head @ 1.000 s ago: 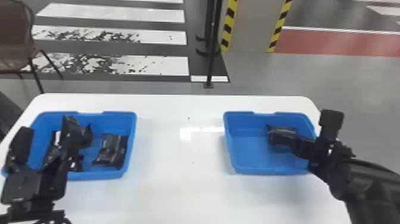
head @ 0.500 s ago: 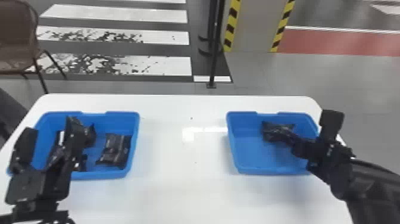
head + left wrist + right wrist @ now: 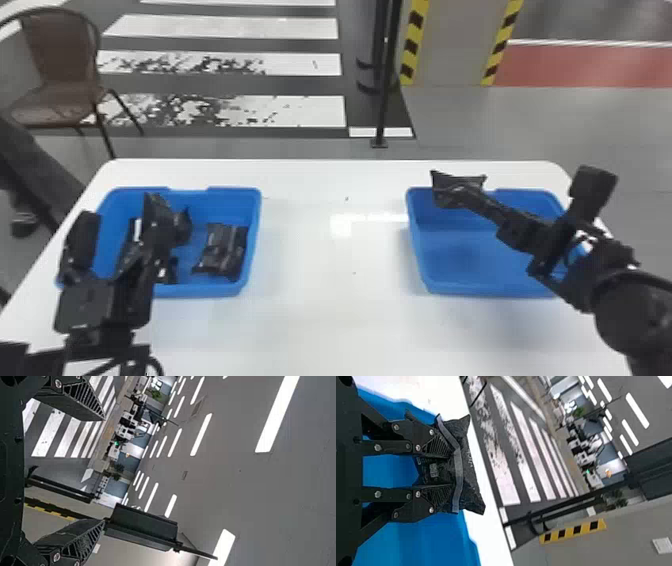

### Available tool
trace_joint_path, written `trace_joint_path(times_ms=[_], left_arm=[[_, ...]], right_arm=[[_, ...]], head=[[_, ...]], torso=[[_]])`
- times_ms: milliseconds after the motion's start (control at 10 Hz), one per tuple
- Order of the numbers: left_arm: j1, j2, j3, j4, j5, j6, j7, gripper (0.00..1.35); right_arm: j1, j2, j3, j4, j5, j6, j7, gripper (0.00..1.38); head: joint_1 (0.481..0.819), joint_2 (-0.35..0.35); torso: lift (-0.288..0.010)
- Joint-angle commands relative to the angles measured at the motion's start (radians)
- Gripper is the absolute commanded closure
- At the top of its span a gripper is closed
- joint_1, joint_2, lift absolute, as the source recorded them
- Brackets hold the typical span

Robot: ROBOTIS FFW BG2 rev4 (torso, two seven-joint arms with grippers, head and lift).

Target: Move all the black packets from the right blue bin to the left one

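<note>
A: Wondering about the step in hand. Guessing lift-out, with the trip across coming up?

B: Guessing the same. Pinching 1 packet in the right gripper, fingers closing on it from 2 sides. Hanging by the far left corner of the right bin, seemingly around rim height or above.

A: And using the left gripper for anything?

B: Nah, just parking it, raised by the left bin, fingers spreading wide, holding nothing. Also seeing 1 flat packet lying in the left bin, along its right side, plus more black packaging partly hiding behind that gripper.

A: So needing what next?

B: Probably needing more height for clearing the rim, then swinging left over the table, lowering and letting go over the left bin. Maybe risking a rim snag, a slip on soft wrapping, or bumping the left gripper.
</note>
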Motion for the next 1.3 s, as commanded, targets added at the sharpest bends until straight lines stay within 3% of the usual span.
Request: trace_joint_path(times_ms=[0, 200, 400, 600, 800, 1200], left_arm=[[-0.001, 0.0, 0.001, 0.0, 0.002, -0.005, 0.0, 0.12], [-0.006, -0.002, -0.005, 0.0, 0.002, -0.005, 0.0, 0.12], [-0.01, -0.002, -0.013, 0.0, 0.002, -0.003, 0.0, 0.12], [-0.015, -0.002, -0.02, 0.0, 0.006, 0.0, 0.0, 0.12], [-0.025, 0.006, -0.06, 0.0, 0.048, 0.024, 0.0, 0.12], [-0.042, 0.021, -0.126, -0.02, 0.123, 0.105, -0.029, 0.11]], right_arm=[[0.018, -0.003, 0.036, -0.061, -0.117, 0.0, 0.035, 0.89], [-0.016, -0.018, 0.125, -0.063, -0.268, 0.005, 0.115, 0.89], [-0.112, -0.038, 0.245, 0.055, -0.414, -0.02, 0.245, 0.89], [-0.193, -0.049, 0.341, 0.18, -0.434, -0.108, 0.342, 0.89], [-0.23, -0.052, 0.446, 0.276, -0.481, -0.147, 0.373, 0.89], [-0.267, -0.057, 0.666, 0.308, -0.587, -0.147, 0.37, 0.89]], head=[[0.695, 0.011], [0.695, 0.087], [0.695, 0.157], [0.681, 0.22], [0.674, 0.236], [0.695, 0.284]], torso=[[-0.14], [-0.14], [-0.14], [-0.14], [-0.14], [-0.14]])
